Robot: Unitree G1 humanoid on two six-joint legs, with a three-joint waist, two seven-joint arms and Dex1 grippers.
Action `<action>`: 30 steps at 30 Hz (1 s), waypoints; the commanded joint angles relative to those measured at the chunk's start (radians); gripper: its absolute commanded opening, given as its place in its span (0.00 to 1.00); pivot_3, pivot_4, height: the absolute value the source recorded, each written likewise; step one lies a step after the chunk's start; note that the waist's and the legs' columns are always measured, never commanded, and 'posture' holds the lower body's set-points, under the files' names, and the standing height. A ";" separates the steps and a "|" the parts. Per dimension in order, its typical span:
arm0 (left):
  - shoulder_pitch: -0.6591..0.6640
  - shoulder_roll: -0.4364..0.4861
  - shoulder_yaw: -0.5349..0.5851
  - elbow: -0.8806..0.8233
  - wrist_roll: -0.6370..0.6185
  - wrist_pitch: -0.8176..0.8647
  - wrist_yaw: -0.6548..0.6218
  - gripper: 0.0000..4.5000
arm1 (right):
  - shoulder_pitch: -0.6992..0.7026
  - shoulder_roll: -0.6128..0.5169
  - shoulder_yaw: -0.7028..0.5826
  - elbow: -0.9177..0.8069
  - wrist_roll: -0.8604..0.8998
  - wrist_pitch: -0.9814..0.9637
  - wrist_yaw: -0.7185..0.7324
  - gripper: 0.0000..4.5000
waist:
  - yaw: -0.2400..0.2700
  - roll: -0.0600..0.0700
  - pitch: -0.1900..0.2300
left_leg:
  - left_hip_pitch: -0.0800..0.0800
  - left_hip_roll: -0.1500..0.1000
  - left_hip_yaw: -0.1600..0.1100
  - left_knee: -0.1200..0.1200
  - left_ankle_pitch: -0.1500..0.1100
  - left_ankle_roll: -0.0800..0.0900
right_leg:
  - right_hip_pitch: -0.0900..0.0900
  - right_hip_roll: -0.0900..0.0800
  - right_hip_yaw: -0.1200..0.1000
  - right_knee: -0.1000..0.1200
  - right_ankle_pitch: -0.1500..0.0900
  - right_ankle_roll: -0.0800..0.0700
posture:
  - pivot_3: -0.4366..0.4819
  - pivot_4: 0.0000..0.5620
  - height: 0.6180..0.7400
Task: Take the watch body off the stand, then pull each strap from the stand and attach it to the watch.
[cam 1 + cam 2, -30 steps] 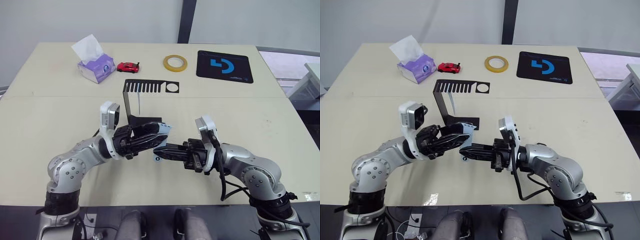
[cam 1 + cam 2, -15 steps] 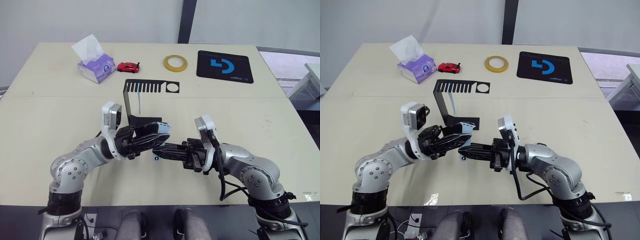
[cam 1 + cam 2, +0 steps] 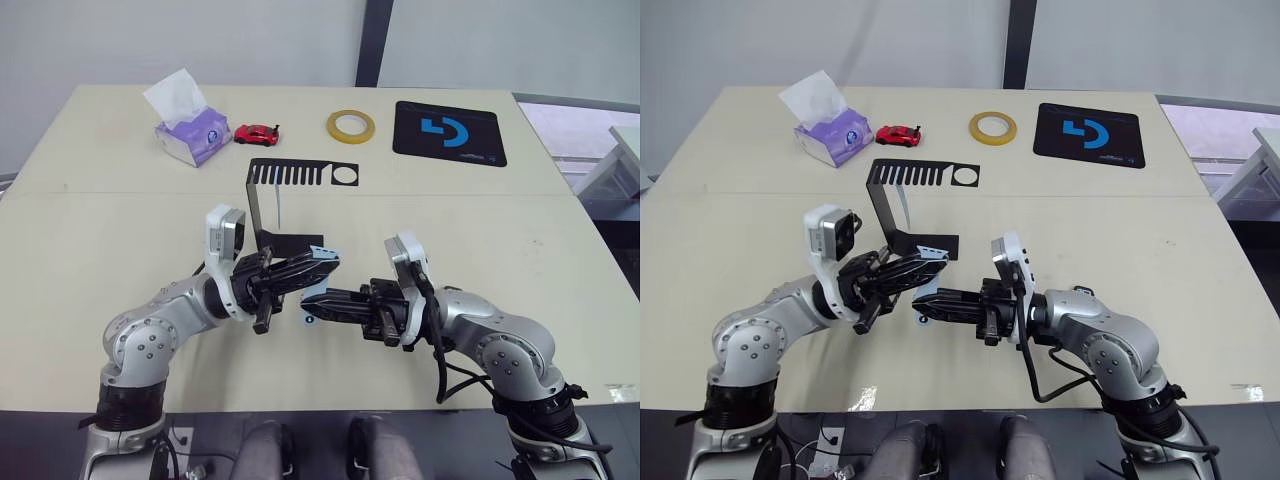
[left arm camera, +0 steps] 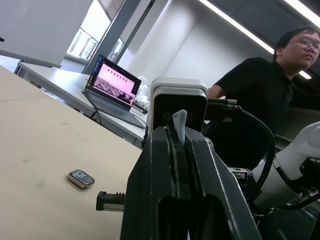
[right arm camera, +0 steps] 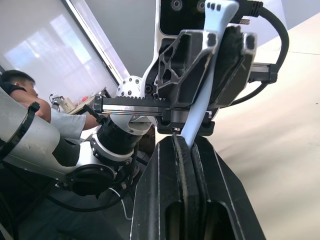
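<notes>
A pale blue-grey strap [image 5: 201, 95] runs between my two grippers, which meet fingertip to fingertip low over the table in front of the stand [image 3: 262, 215]. My left gripper [image 3: 325, 262] is shut on the strap's upper part, and its tip [image 4: 180, 122] pokes out above the fingers. My right gripper [image 3: 308, 298] is shut on its lower end. The watch body [image 4: 81, 178] lies flat on the table just beyond the right forearm. A second thin pale strap [image 3: 279, 205] hangs from the stand's slotted top plate [image 3: 300, 173].
Along the table's far side are a tissue box [image 3: 185, 135], a red toy car [image 3: 256, 133], a yellow tape roll [image 3: 350, 125] and a black mat with a blue logo [image 3: 449, 132]. A person [image 4: 260, 90] and a laptop [image 4: 117, 92] sit beyond the table.
My left gripper's fingers, open a moment ago, have closed on the strap. Both arms have shifted slightly toward each other.
</notes>
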 commanded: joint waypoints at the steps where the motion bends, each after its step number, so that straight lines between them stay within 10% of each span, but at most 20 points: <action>1: 0.009 -0.012 0.011 -0.020 -0.035 -0.011 0.011 0.01 | 0.002 0.003 -0.006 -0.025 -0.001 -0.007 -0.008 0.00 | 0.000 0.000 0.000 | 0.000 0.000 0.000 0.000 0.000 0.000 | 0.000 0.000 0.000 0.000 0.000 0.000 | 0.48 0.27 1.00; 4: 0.008 -0.015 0.012 -0.027 -0.035 -0.017 0.012 0.01 | 0.000 -0.001 -0.011 -0.019 -0.045 -0.023 -0.042 0.00 | 0.000 0.000 0.000 | 0.000 0.000 0.000 0.000 0.000 0.000 | 0.000 0.000 0.000 0.000 0.000 0.000 | 0.48 0.27 1.00; 14: 0.042 0.093 0.020 -0.064 0.141 -0.185 -0.070 0.00 | 0.195 -0.221 -0.246 -0.103 -0.167 -0.195 0.019 0.99 | 0.004 0.000 0.000 | 0.000 -0.001 0.000 0.000 0.000 0.000 | 0.000 0.000 0.000 -0.001 0.000 0.000 | 0.48 0.27 1.00; 30: 0.213 0.161 0.091 -0.004 0.352 -0.469 -0.138 0.00 | 0.975 -0.042 -0.835 0.042 -0.515 -0.788 -0.068 0.99 | 0.025 0.001 -0.001 | 0.002 0.001 0.001 -0.001 -0.004 -0.006 | 0.001 0.001 0.002 -0.002 0.000 0.000 | 0.48 0.27 1.00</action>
